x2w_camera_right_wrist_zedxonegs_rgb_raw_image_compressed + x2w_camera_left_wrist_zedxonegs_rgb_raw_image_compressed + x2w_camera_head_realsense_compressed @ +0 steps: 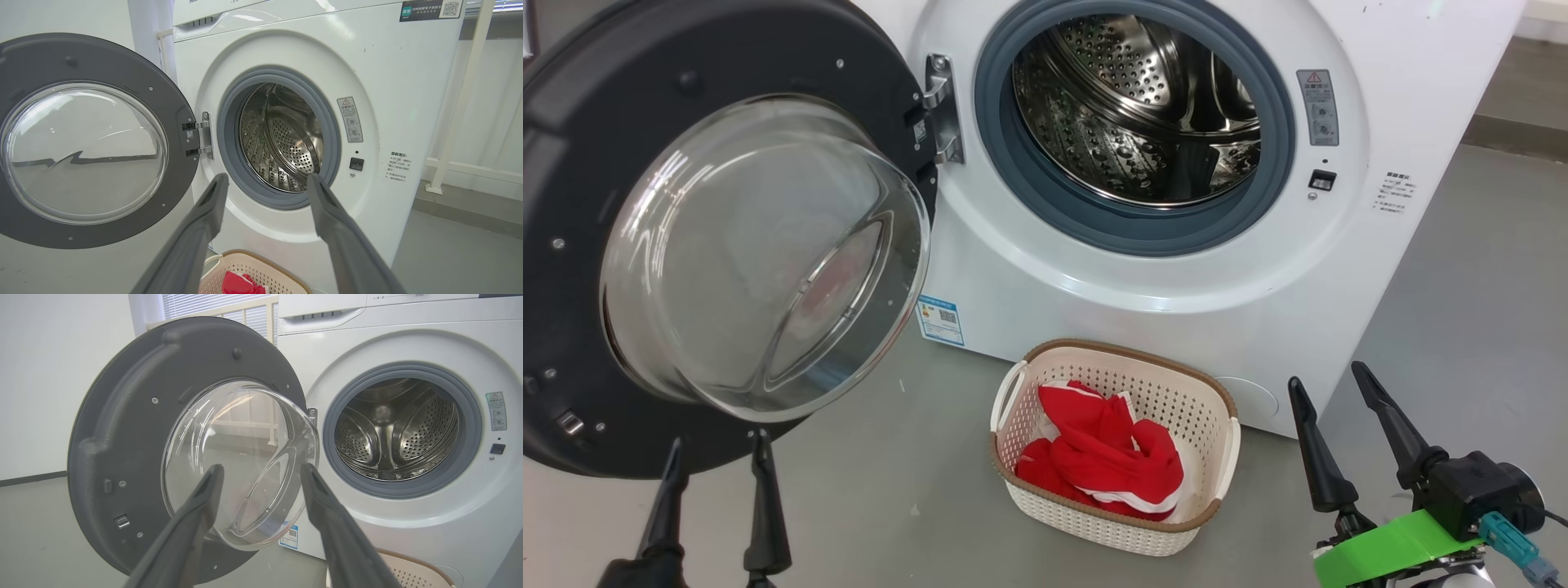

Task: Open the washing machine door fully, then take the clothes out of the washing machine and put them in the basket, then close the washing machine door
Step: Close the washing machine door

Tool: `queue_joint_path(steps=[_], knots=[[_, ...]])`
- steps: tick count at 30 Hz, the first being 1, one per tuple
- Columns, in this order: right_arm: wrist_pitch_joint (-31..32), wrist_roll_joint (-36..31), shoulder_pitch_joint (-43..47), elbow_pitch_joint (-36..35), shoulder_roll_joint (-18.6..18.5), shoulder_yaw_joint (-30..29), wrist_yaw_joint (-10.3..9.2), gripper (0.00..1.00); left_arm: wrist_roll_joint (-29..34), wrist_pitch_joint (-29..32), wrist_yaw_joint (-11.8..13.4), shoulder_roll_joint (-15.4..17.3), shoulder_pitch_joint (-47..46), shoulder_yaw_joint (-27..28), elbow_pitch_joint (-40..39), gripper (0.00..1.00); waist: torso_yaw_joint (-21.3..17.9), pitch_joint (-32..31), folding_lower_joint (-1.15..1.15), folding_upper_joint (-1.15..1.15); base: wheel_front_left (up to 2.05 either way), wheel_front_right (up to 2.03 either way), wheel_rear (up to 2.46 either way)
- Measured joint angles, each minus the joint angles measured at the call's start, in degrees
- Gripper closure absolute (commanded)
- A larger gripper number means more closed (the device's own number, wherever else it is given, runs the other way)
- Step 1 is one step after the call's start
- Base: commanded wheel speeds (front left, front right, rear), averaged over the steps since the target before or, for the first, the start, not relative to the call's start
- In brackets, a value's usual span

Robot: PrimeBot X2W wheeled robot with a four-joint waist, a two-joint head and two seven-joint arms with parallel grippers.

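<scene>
The white washing machine (1143, 286) has its round dark door (580, 204) swung wide open to the left, glass bowl facing out. Its steel drum (1135, 106) looks bare inside. Red clothes (1107, 457) with white trim lie in the cream basket (1221, 457) on the floor below the opening. My left gripper (717, 457) is open at the lower left, just under the door's bottom edge; in the left wrist view its open gripper (261, 473) points at the door (122, 437). My right gripper (1327, 384) is open, right of the basket, nothing in it.
Grey floor (890, 490) spreads around the basket and to the right of the machine. A white wall and a dark skirting strip lie left of the door (32, 479). White railing posts (461, 102) stand right of the machine.
</scene>
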Motion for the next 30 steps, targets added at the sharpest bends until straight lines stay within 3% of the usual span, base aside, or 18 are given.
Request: queue_joint_path(steps=[12,13,14,22,30], knots=[[0.0,0.0,0.0,0.3,0.0,0.0,0.0,0.0,-0.6,-0.4,1.3,0.4,0.0,1.6,-0.3,0.0,-0.2,0.2,0.0,0.0,0.0,0.0,0.0],[0.0,0.0,0.0,0.3,0.0,0.0,0.0,0.0,-0.6,-0.5,1.4,0.5,0.0,1.8,-0.4,0.62,-0.2,0.2,0.0,0.0,0.0,0.0,0.0],[0.0,0.0,0.0,0.3,0.0,0.0,0.0,0.0,-0.6,-0.7,1.4,0.6,0.0,2.1,-0.7,1.0,-0.3,0.2,0.0,0.0,0.0,0.0,0.0],[0.0,-0.2,0.0,0.4,0.0,0.1,0.0,0.0,-3.4,-3.1,1.2,1.9,-2.6,6.6,-4.0,1.0,-0.5,0.7,0.0,0.0,0.0,0.0,0.0],[0.0,-1.0,0.0,0.6,0.0,0.2,0.0,0.0,-16.8,-4.0,-4.3,1.4,-13.9,16.6,-2.4,1.0,-1.3,1.8,0.0,0.0,0.0,0.0,0.0]])
